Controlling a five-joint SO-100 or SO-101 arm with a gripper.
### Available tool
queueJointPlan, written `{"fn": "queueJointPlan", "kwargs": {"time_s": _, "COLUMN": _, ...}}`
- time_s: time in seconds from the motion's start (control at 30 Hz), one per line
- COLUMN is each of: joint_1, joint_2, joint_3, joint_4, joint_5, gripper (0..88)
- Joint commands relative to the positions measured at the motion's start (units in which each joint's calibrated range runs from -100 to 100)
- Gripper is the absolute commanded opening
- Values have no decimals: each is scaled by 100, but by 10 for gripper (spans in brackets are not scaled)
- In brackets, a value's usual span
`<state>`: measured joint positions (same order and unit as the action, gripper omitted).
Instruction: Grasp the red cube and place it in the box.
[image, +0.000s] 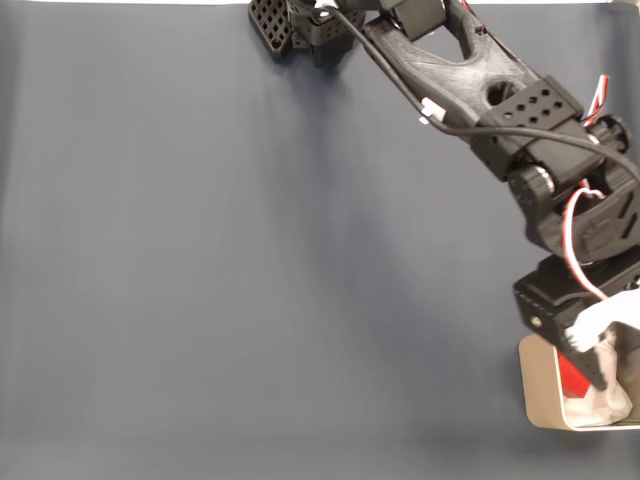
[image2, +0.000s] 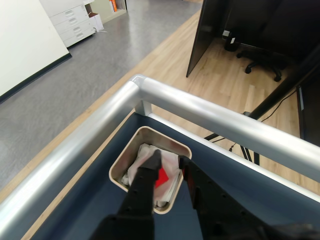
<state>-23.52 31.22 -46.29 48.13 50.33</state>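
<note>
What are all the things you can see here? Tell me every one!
red cube: one, bright red, between the claw's fingers over the box; whether it is gripped or already let go cannot be told.
box: one, beige with white lining, at the table's corner; lower right in the fixed view.
table cover: one, dark blue-grey, spread over the tabletop.
metal rail: silver, running along the table's edges and meeting at a corner.
office chair: one, black, on the wooden floor beyond the table.
drawer cabinet: one, white, far left in the wrist view.
arm: one, black, reaching from the top edge.
claw: one, black, over the box.
</note>
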Motion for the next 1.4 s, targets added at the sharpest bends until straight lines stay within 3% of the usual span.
{"fn": "queueJointPlan", "kwargs": {"time_s": 0.0, "joint_1": 228, "joint_2": -713, "joint_3": 49, "joint_4": -116, "joint_5": 29, "gripper": 0}}
{"fn": "queueJointPlan", "kwargs": {"time_s": 0.67, "joint_1": 1634, "joint_2": -3408, "joint_3": 3115, "joint_4": -428, "joint_5": -49, "gripper": 0}}
{"fn": "queueJointPlan", "kwargs": {"time_s": 1.37, "joint_1": 2373, "joint_2": -7793, "joint_3": 9191, "joint_4": -1133, "joint_5": 103, "gripper": 0}}
